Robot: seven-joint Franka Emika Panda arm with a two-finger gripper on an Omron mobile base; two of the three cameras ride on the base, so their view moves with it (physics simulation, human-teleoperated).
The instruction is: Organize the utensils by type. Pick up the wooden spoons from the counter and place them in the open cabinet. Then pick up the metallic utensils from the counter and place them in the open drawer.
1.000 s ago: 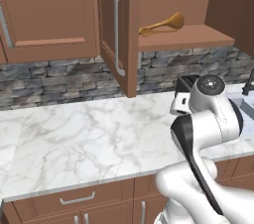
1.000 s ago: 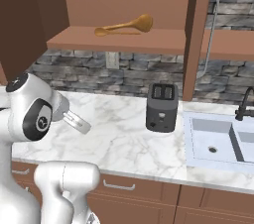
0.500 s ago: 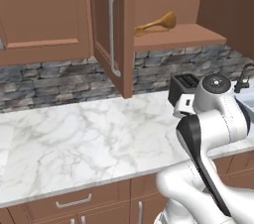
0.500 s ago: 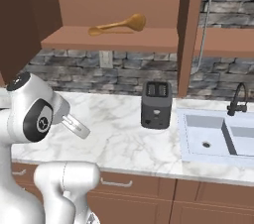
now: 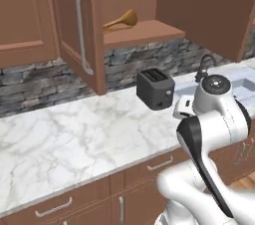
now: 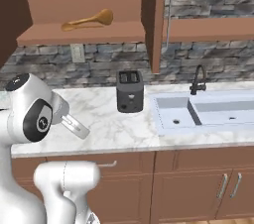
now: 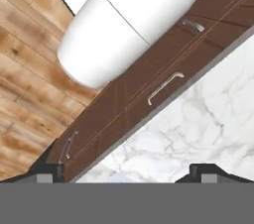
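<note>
With two wooden spoons (image 6: 88, 20) shelved in the cabinet (image 5: 142, 32) above the toaster (image 6: 130, 91), the gripper (image 7: 126, 176) is held open and empty, so another utensil must be found.

A: What else am I seeing here?
B: I've got a dark toaster (image 5: 155, 88) upright by the stone backsplash (image 5: 40, 87). Sink (image 6: 208, 111) just beside it, black faucet (image 6: 198, 79) at its back edge.
A: Hand view?
B: Plank floor (image 7: 30, 64).
</note>
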